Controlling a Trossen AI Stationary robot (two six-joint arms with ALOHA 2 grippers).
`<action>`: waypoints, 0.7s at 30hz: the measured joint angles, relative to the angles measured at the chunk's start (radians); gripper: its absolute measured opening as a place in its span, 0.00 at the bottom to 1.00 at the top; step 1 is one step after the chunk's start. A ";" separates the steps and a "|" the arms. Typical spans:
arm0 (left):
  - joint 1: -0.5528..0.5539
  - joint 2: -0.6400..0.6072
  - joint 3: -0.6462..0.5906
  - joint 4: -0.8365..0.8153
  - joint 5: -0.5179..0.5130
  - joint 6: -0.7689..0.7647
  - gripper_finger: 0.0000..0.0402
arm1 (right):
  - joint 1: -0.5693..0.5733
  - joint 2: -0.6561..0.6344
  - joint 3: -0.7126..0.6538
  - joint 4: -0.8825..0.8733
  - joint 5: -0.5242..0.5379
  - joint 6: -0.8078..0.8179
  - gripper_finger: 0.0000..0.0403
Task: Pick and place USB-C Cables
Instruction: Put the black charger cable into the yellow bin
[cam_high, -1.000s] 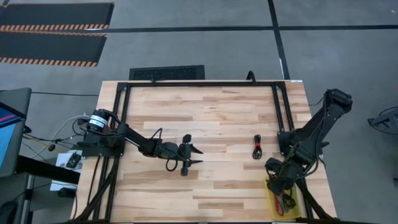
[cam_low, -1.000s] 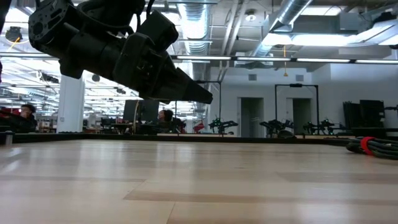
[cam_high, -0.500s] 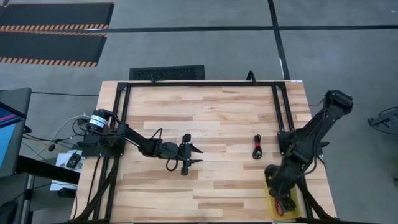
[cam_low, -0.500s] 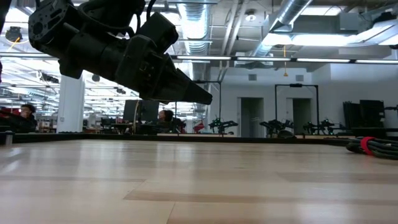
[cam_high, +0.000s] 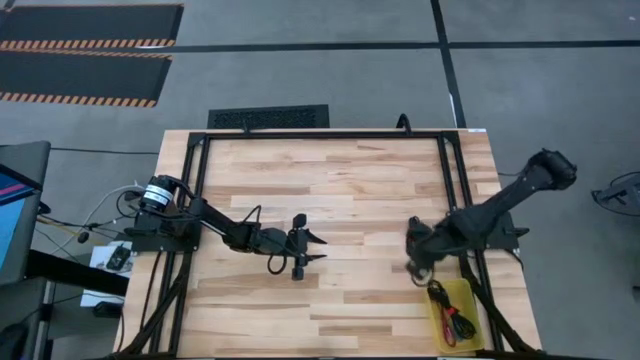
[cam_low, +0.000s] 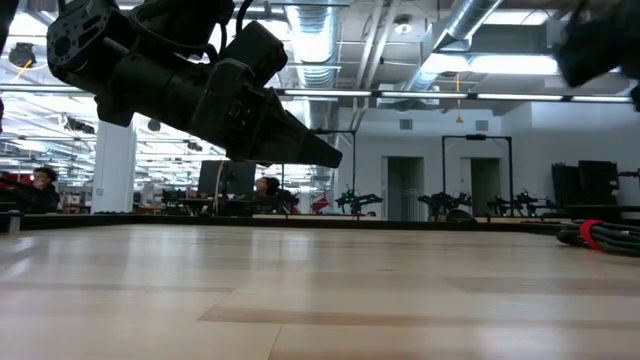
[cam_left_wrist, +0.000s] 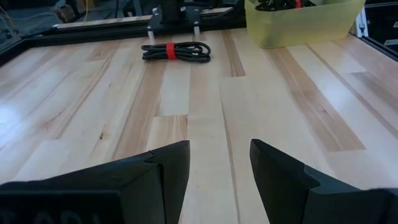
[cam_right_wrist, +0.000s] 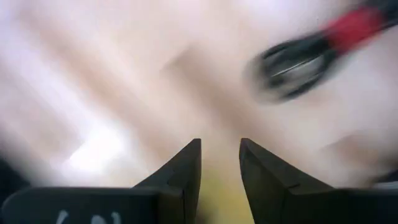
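A black USB-C cable bundle with a red band (cam_left_wrist: 175, 51) lies flat on the wood table; it also shows in the low view (cam_low: 600, 235) and blurred in the right wrist view (cam_right_wrist: 311, 53). My right gripper (cam_high: 414, 252) hovers open over it and hides it in the high view; its fingertips (cam_right_wrist: 220, 155) stand short of the bundle and touch nothing. My left gripper (cam_high: 318, 250) waits open above the table's middle, pointing toward the right edge (cam_left_wrist: 219, 168). Other cables, dark and red (cam_high: 452, 318), lie in a yellow bin.
The yellow bin (cam_high: 470, 300) stands at the table's near right corner, its wall also in the left wrist view (cam_left_wrist: 311, 28). A black metal frame (cam_high: 320, 135) runs round the table top. Bare wood lies between the two grippers.
My right gripper has swung fast from above the yellow bin at the near right corner toward the far edge and the left, ending over the black cable bundle. The bundle has stayed where it lay.
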 joint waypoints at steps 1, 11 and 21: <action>0.000 0.000 0.000 0.000 0.000 0.000 0.40 | -0.023 0.013 -0.005 -0.041 0.039 -0.007 0.32; 0.000 0.000 0.000 -0.003 0.000 -0.006 0.40 | -0.241 0.087 -0.140 0.078 0.067 -0.222 0.53; 0.000 0.000 0.000 -0.003 0.000 -0.006 0.40 | -0.346 0.158 -0.227 0.129 0.104 -0.169 0.86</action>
